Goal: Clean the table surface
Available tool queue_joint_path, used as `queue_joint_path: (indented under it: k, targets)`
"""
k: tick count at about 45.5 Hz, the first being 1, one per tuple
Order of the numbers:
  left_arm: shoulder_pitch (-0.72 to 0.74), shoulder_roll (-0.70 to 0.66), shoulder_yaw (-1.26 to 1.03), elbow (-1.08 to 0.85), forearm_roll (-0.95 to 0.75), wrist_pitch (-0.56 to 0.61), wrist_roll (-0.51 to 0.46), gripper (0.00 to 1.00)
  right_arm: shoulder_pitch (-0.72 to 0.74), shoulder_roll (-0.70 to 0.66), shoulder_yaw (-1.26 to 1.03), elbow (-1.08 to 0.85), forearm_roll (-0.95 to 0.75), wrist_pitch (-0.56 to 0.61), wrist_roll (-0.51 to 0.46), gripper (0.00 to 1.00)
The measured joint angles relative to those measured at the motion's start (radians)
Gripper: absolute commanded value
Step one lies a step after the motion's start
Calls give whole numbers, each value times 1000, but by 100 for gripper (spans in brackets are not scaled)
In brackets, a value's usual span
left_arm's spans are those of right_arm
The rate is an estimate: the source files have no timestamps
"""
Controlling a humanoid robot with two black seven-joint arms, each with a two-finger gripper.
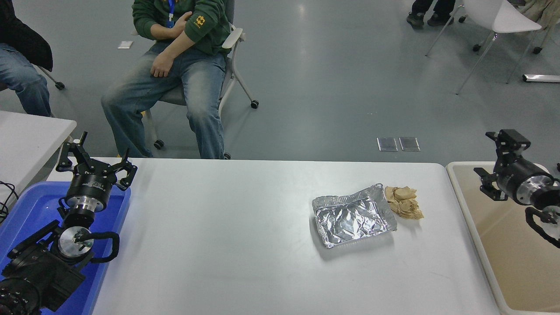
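Observation:
The white table surface fills the middle of the head view. On its right half lies a crumpled aluminium foil tray, and a wad of brown paper touches the tray's far right corner. My right gripper hangs open and holds nothing, above the beige bin's far left corner, well to the right of the foil tray. At the lower left my left gripper is parked open over the blue tray.
A blue plastic tray lies at the table's left end and a beige bin stands off its right end. A smaller white table is at the far left. A person sits on a wheeled chair beyond the far edge.

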Motion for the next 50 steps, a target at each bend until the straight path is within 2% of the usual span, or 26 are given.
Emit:
queue_joint_path:
  k: [19,31,35,41,50]
  targets:
    - [0,0,0,0,0,0,0,100,119,2,-121,84,-159,124,-30,99]
    - [0,0,0,0,0,0,0,100,251,-24,-246,197,-204,135,-55,99]
    - [0,0,0,0,0,0,0,100,276,-28,-260,213,-199,102,-58,99]
    - [0,0,0,0,0,1,0,100,235,-27,-201,218,-113,22,-49,99]
    - [0,0,0,0,0,0,0,100,70,27,18,207,-13,-72,-12,99]
